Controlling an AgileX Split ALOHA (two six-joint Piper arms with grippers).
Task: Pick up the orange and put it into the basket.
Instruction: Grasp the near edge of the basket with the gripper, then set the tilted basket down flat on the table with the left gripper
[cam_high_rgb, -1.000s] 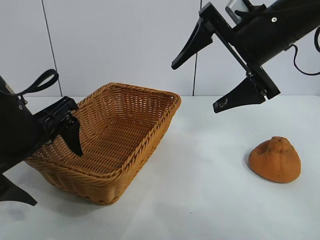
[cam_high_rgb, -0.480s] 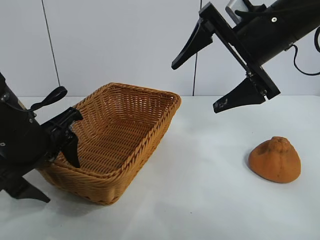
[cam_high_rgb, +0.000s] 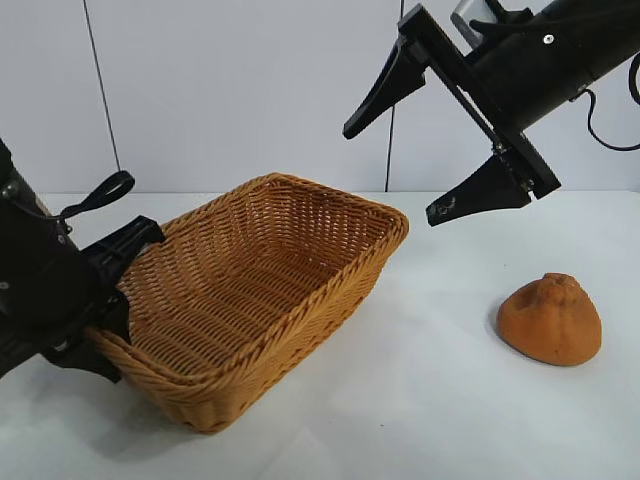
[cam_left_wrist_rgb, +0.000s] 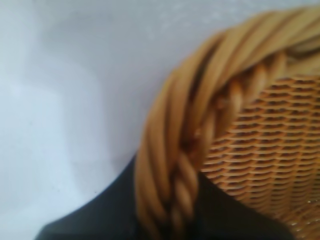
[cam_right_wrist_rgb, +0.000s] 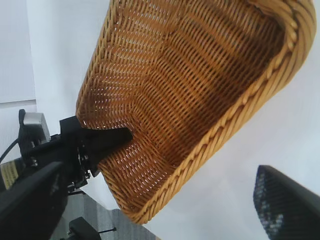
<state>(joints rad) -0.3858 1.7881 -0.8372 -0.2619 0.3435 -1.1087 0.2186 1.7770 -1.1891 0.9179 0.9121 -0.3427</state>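
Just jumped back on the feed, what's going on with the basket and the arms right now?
The left gripper has its jaws closed on the near-left rim of the wicker basket, one finger inside the wall and one outside. The basket is empty. The orange sits untouched on the white table, well to the basket's right. The right gripper hangs above the table between basket and orange, jaws wide open, holding nothing.

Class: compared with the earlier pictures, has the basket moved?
Yes. The basket has slid right, toward the orange, which stayed put; its far corner now lies nearer the orange.
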